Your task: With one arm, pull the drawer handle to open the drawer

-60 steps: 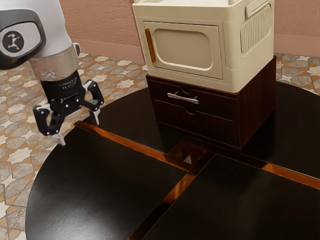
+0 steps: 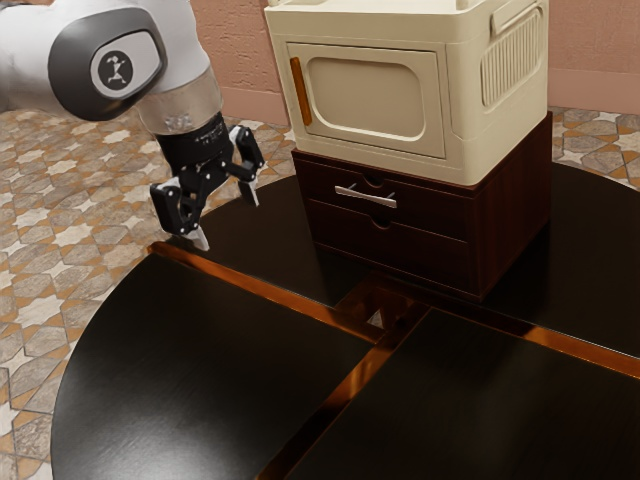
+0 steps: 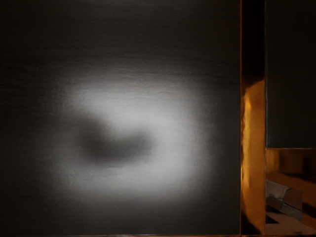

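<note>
The gripper (image 2: 228,222) is open with nothing between its fingertips, above the table's far-left part in the exterior view. To its right in that view stands the dark wooden cabinet (image 2: 510,215) with two drawer fronts. A silver bar handle (image 2: 365,196) sits on the upper drawer (image 2: 330,187), apart from the gripper. Both drawers look shut, their fronts flush with the cabinet.
A cream box with a framed door (image 2: 365,100) and an orange handle (image 2: 301,90) rests on the cabinet. The round black table (image 2: 200,370) has orange inlaid strips and a square opening at their crossing. In the wrist view, a strip (image 3: 253,148) crosses the dark tabletop (image 3: 148,207).
In the exterior view, the arm and gripper have moved right and somewhat up, closer to the cabinet. The gripper is still open, and the cabinet and its drawers have not moved.
</note>
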Controlling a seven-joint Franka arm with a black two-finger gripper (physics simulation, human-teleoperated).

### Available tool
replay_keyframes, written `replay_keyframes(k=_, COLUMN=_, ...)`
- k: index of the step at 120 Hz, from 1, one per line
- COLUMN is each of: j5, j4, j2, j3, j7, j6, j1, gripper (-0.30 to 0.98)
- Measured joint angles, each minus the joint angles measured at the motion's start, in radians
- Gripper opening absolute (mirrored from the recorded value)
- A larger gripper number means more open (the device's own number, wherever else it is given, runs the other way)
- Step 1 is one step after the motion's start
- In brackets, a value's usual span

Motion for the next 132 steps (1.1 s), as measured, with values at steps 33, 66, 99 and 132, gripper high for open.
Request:
replay_keyframes(k=33, j5=-0.005, j4=-0.003, j2=0.096, j3=-0.001, j7=-0.028, j6=0.228, j1=-0.042, gripper=0.69)
replay_keyframes(k=66, j5=-0.008, j4=0.019, j2=0.179, j3=-0.002, j7=-0.046, j6=0.364, j1=-0.052, gripper=0.69)
replay_keyframes(k=99, j5=-0.008, j4=0.084, j2=0.281, j3=-0.006, j7=-0.057, j6=0.441, j1=-0.040, gripper=0.69)
replay_keyframes(k=132, j5=-0.008, j4=0.169, j2=0.368, j3=-0.018, j7=-0.054, j6=0.473, j1=-0.034, gripper=0.69)
